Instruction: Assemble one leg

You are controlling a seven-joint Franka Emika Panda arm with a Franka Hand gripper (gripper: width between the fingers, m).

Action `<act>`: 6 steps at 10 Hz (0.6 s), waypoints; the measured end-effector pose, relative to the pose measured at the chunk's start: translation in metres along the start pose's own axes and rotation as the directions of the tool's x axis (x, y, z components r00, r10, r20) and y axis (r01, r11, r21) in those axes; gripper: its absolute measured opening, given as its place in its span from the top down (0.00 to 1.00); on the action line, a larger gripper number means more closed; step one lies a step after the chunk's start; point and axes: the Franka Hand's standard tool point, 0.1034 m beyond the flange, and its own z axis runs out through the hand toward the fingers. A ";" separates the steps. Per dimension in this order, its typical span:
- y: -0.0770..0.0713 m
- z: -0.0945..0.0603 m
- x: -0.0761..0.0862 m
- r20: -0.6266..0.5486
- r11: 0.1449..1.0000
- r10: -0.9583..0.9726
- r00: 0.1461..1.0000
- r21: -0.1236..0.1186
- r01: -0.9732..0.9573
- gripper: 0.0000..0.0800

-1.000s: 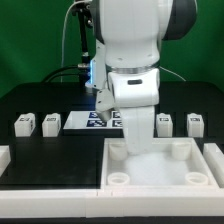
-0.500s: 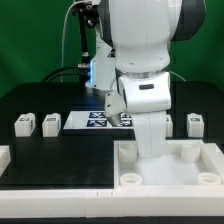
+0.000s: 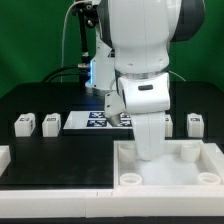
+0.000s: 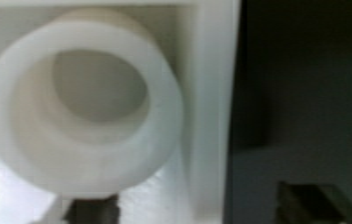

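Beyond the tray (image 3: 170, 180), the leg (image 3: 195, 122) lies apart from the tool (image 3: 148, 152).

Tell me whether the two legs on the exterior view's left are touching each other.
No: the outer leg and the inner leg stand apart, with black table showing between them.

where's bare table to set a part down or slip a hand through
The biggest bare patch is black table, bordered behind by two legs and the marker board, and on the exterior view's right by the tray. Crowded: the arm over the tray.
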 end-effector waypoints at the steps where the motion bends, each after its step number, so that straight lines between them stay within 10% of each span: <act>1: 0.000 0.000 0.000 0.000 1.000 0.000 1.000 -0.001 0.000 0.25; 6: 0.001 -0.001 0.000 0.000 1.000 0.000 1.000 -0.003 0.000 0.19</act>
